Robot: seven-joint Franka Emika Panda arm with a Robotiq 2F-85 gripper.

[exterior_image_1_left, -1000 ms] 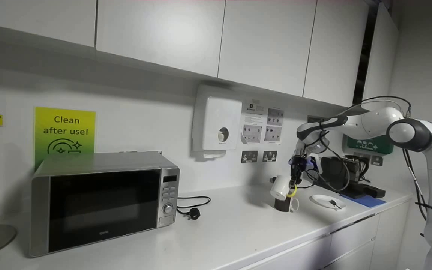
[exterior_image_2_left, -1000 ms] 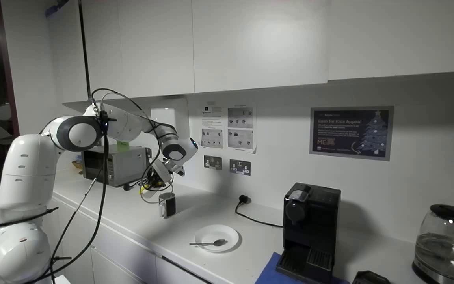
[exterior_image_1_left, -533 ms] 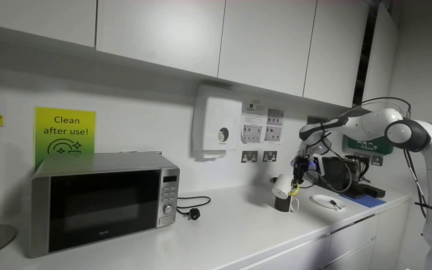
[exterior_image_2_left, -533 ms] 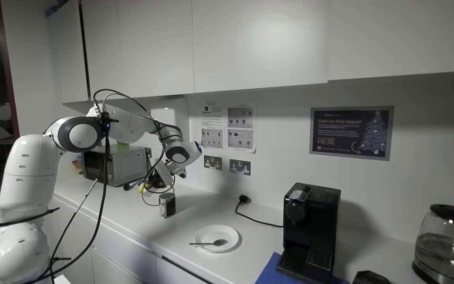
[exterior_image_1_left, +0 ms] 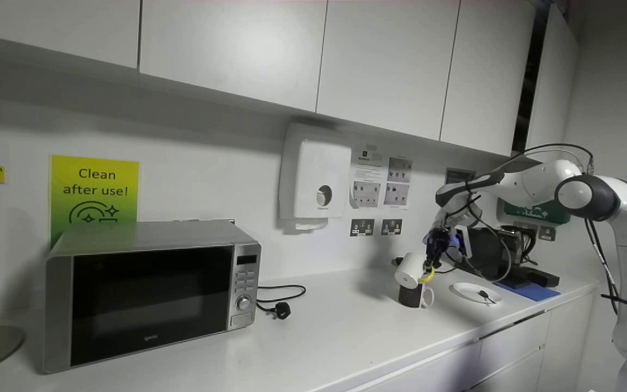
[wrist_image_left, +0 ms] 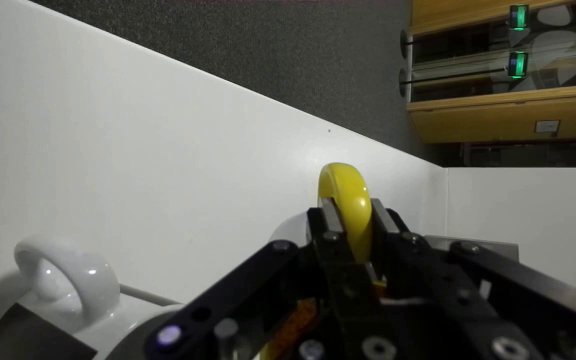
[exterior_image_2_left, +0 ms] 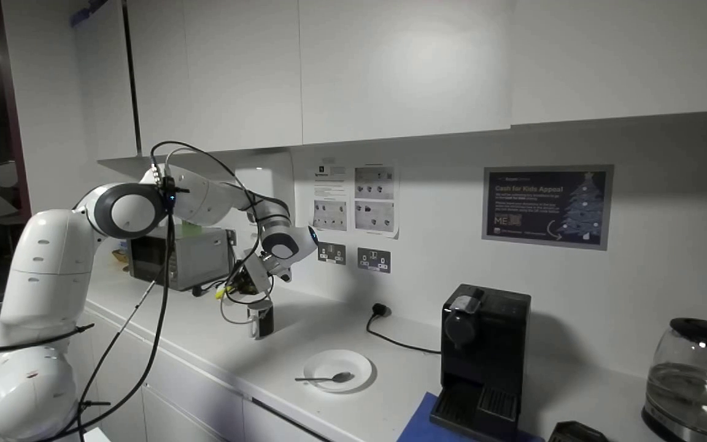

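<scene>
My gripper [wrist_image_left: 355, 216] is clamped on the yellow handle [wrist_image_left: 344, 181] of a white mug [exterior_image_1_left: 411, 269], tilted and aloft. Close by, lower, a dark-and-white mug [exterior_image_1_left: 410, 297] stands upright on the counter [exterior_image_1_left: 335, 326]; cannot tell whether the mugs touch. Farther along: plate [exterior_image_2_left: 329, 362], spoon [exterior_image_2_left: 342, 377] across its rim, black coffee machine [exterior_image_2_left: 482, 344].

At right in an exterior view, a yellow-handled white ceramic mug [exterior_image_1_left: 410, 270] hangs tilted above an upright dark-and-white mug [exterior_image_1_left: 410, 298].
</scene>
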